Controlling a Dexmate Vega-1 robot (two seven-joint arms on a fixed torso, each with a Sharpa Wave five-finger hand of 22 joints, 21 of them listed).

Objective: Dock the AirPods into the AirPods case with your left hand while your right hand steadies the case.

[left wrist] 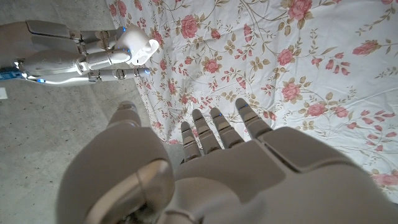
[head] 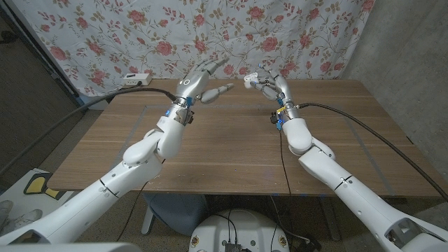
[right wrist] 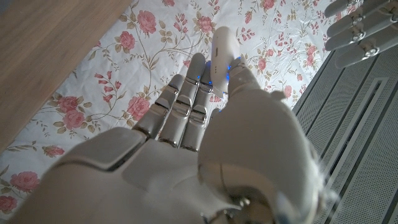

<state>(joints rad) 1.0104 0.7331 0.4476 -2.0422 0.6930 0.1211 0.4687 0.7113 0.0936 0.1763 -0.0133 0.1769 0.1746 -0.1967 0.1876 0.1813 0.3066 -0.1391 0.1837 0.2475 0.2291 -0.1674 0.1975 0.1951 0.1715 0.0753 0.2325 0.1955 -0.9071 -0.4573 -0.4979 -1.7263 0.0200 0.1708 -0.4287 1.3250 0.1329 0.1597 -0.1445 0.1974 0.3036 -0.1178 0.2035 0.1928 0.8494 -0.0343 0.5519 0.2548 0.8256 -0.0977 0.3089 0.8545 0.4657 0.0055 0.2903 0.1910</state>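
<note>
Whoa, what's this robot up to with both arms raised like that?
It is working with a small white AirPods case. The right robot hand holds the case up above the far side of the wooden table, in front of a flowered cloth. The left robot hand is raised beside it with fingers spread and nothing in it. The two hands are apart, and I cannot make out any earbuds.

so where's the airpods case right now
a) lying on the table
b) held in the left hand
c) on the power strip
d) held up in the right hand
d: the right hand holds the white AirPods case at its fingertips, raised above the wooden table, while the left hand is spread with nothing in it.
</note>
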